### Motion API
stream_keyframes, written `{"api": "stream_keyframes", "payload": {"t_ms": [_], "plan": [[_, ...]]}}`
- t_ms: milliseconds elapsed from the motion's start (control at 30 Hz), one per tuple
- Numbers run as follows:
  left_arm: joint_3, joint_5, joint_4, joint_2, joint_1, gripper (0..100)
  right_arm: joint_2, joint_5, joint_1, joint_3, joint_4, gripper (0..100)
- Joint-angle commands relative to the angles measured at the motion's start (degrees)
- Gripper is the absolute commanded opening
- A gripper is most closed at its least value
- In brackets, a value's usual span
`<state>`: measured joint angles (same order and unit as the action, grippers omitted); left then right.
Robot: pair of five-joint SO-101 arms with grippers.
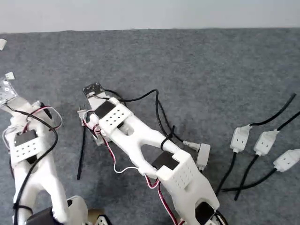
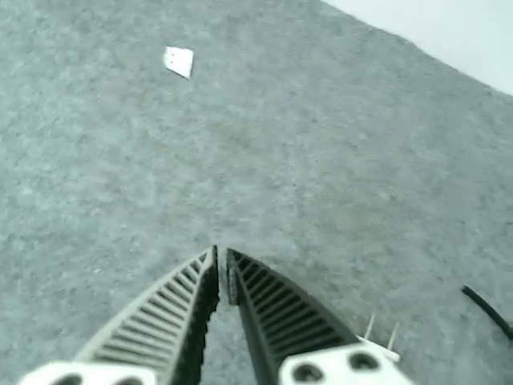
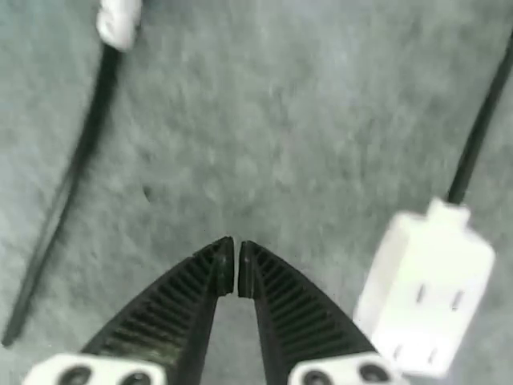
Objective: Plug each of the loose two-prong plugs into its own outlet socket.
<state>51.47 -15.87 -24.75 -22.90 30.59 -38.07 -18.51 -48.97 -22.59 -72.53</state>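
Outlet sockets (image 1: 266, 140) lie grouped at the right of the worktop (image 1: 197, 70), well apart from a two-prong plug (image 1: 82, 112) left of centre. You'll likely find the plug light and rigid, its cord (image 1: 80, 154) tugging, so pinch its plastic body, not the prongs (image 2: 371, 326). Your left end effector (image 2: 222, 258) and right end effector (image 3: 236, 250) are both pressed together, empty.

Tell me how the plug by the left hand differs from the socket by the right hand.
The plug shows two thin prongs sticking out; the socket shows slots in a flat face. The plug is partly hidden behind the left hand; the socket lies in plain sight beside the right hand, a black cord leaving its narrow end. Both are white, lie on grey carpet, held by neither hand.
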Motion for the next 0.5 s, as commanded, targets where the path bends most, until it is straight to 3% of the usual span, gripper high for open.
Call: {"api": "stream_keyframes", "payload": {"t_ms": [0, 200, 467], "plan": [[-4.44, -1.14, -0.53, 0.62, 2.29, 1, 0.92, -0.88, -2.15, -0.35, 2.33, 2.0], [-8.4, -11.08, -0.35, 3.34, 13.54, 1, 0.48, 0.53, -6.37, -1.14, 4.18, 8.2], [-11.82, -22.42, -0.35, 9.32, 24.44, 1, 0.57, -6.15, -9.54, -1.32, 5.93, 14.4]]}}
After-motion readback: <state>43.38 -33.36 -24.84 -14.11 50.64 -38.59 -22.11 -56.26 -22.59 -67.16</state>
